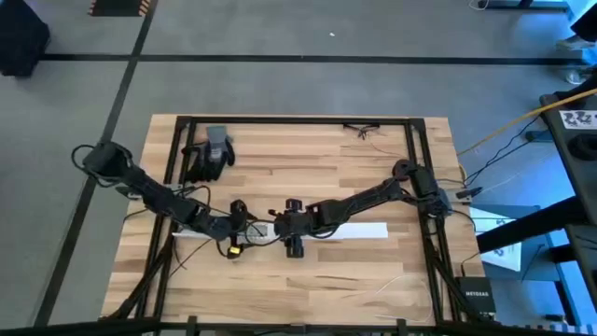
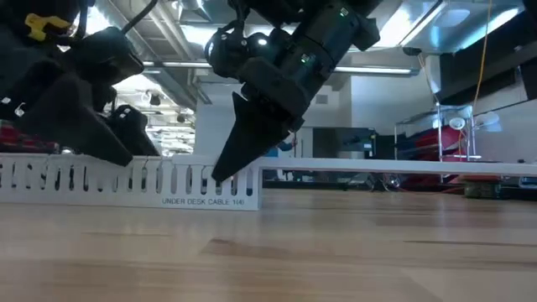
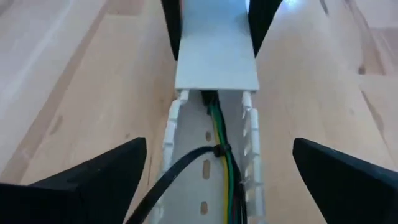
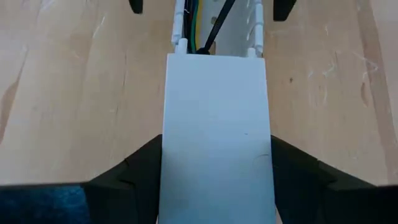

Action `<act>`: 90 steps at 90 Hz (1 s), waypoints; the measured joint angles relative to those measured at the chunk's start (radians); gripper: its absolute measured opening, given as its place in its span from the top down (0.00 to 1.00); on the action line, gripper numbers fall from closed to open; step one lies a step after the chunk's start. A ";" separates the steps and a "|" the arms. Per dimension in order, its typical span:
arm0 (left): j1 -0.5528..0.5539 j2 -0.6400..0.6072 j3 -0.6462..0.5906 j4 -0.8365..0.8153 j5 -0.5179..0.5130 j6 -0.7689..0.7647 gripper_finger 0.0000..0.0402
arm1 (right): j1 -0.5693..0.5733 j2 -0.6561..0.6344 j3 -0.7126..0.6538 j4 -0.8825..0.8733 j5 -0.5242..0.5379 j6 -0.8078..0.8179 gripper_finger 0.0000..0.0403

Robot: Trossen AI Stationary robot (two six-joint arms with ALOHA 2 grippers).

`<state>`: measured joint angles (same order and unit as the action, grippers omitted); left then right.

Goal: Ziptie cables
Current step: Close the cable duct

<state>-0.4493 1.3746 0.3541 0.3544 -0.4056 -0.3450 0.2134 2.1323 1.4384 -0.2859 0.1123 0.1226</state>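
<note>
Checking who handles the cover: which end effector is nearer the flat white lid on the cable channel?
Right. The right end effector straddles the white lid, one finger on each side. The left end effector sits open over the uncovered channel and its cables, short of the lid.

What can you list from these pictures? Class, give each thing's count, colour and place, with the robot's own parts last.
Cable duct: one, white, slotted walls, lying lengthways across the table's middle; printed "UNDER DESK CABLE".
Duct cover: one, white, flat, on the duct's right-hand part.
Cables: a few, green, yellow and dark, lying inside the open duct.
Zip tie: one, black, looped round the cables, its tail sticking out of the duct.
Gloves: grey and black, count unclear, near the table's far left corner.
Table: one, light wood with a black frame.
Left gripper: black, over the duct's open left part, fingers spread.
Right gripper: black, fingers either side of the duct cover.
</note>
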 joint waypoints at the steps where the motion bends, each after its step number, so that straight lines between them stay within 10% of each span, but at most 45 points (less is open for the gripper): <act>1: 0.001 0.000 0.000 0.001 0.000 -0.008 0.01 | 0.000 0.000 0.000 0.000 0.000 0.000 0.43; 90: 0.042 0.105 0.002 0.098 0.039 0.016 0.12 | -0.011 0.002 -0.001 0.039 -0.008 0.010 0.43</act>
<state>-0.4077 1.4799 0.3561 0.4525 -0.3668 -0.3292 0.2024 2.1338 1.4372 -0.2473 0.1043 0.1327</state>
